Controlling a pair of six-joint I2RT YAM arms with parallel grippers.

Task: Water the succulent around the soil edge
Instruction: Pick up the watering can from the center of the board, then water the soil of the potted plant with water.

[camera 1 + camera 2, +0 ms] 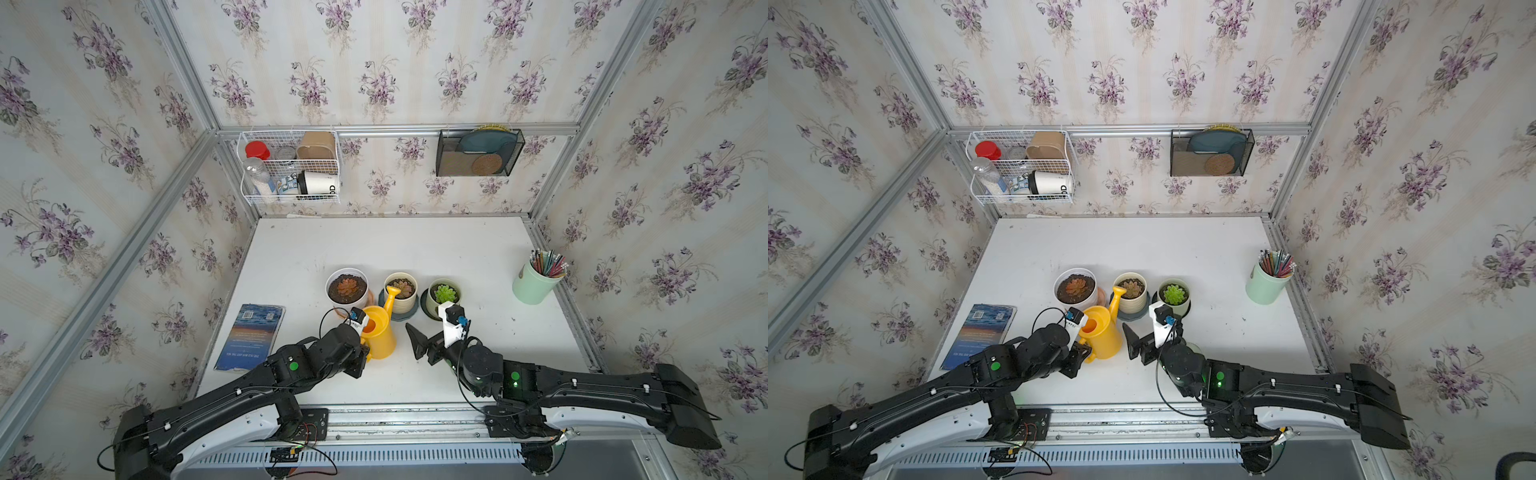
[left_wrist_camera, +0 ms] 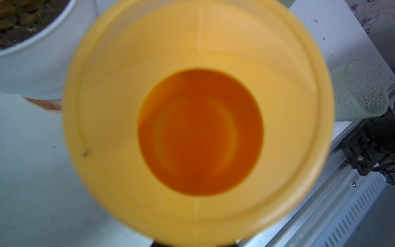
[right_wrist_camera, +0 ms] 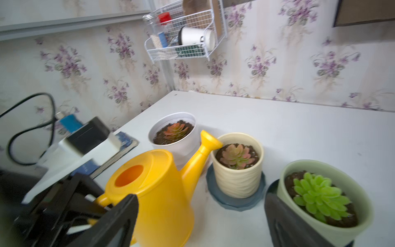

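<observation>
Left hand [image 1: 362, 349] tight on watering can [image 1: 380, 336] handle, right hand [image 1: 428, 330] spread alongside, open table [image 1: 395, 245] beyond.

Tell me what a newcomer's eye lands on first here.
The yellow can at the front middle of the table grabs the eye first, its handle gripped by the left gripper. Just behind it stand three pots in a row: a red succulent, a pink succulent and a green succulent. The right gripper gapes open beside the can, near the green succulent.
</observation>
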